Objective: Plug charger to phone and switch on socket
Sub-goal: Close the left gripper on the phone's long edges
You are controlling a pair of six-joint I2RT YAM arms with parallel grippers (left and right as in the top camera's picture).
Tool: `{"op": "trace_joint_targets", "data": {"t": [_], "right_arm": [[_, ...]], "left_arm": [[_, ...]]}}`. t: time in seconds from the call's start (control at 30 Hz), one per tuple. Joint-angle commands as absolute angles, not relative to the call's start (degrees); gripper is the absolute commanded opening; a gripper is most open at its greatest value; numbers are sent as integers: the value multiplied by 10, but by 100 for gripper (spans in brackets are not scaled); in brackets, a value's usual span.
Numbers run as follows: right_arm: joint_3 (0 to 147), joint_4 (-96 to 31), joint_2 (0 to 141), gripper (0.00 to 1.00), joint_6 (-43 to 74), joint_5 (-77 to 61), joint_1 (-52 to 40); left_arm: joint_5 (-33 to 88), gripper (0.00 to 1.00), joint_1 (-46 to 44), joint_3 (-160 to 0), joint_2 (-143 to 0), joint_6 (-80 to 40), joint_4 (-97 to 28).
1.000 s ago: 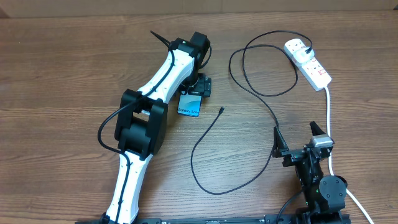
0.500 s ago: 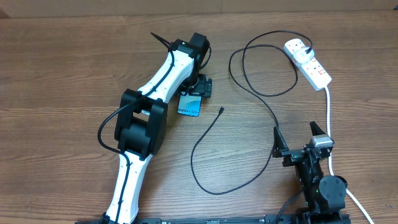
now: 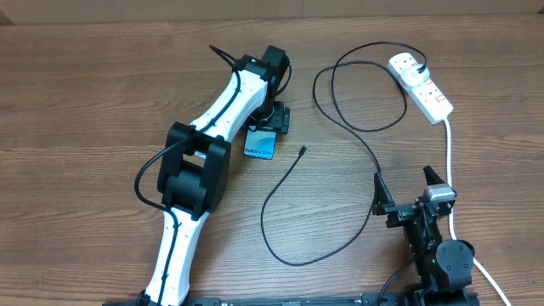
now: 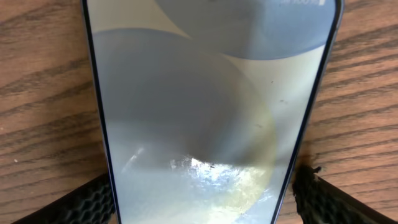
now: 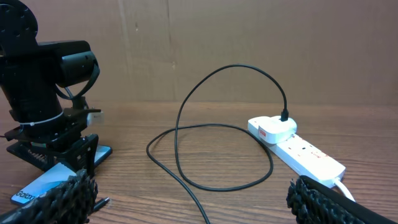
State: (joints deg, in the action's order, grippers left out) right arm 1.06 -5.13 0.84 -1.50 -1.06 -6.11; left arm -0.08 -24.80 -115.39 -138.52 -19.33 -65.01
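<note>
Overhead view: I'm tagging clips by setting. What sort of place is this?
Probably a robotics lab test bench rather than a home. A white-and-black robot arm and a second arm are mounted at a wood-grain table, with a plain brown backdrop behind.

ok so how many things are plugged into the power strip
1: the charger plug sits in the end outlet of the power strip, farthest from its white cord. Other outlets look empty.
</note>
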Motion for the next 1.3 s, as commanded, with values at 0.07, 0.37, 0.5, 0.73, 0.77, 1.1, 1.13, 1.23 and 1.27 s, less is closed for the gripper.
{"op": "trace_joint_targets", "data": {"t": [0.07, 0.37, 0.5, 0.73, 0.77, 1.1, 1.13, 1.23, 1.27], "right_arm": [[5, -48, 3, 100, -16, -7, -64], [5, -48, 3, 100, -16, -7, -64], [5, -48, 3, 100, -16, -7, -64], [5, -48, 3, 100, -16, -7, -64], [5, -48, 3, 100, -16, -7, -64], [5, -48, 3, 100, -16, -7, -64], [5, -48, 3, 100, -16, -7, -64], [5, -48, 3, 100, -16, -7, -64], [5, -48, 3, 100, -16, -7, -64]], "left_arm": [[-19, 79, -251, -1128, -1394, -189, -651], [-19, 73, -251, -1128, -1394, -189, -651], [-19, 73, -251, -1128, -1394, -189, -651], [-19, 72, -250, -1129, -1394, -193, -658], [-19, 72, -250, -1130, -1394, -193, -659], [-18, 69, -250, -1188, -1394, -198, -711], [-14, 69, -249, -1197, -1394, -198, -720], [23, 69, -245, -1223, -1394, -197, -744], [40, 69, -243, -1231, -1394, -197, -750]]}}
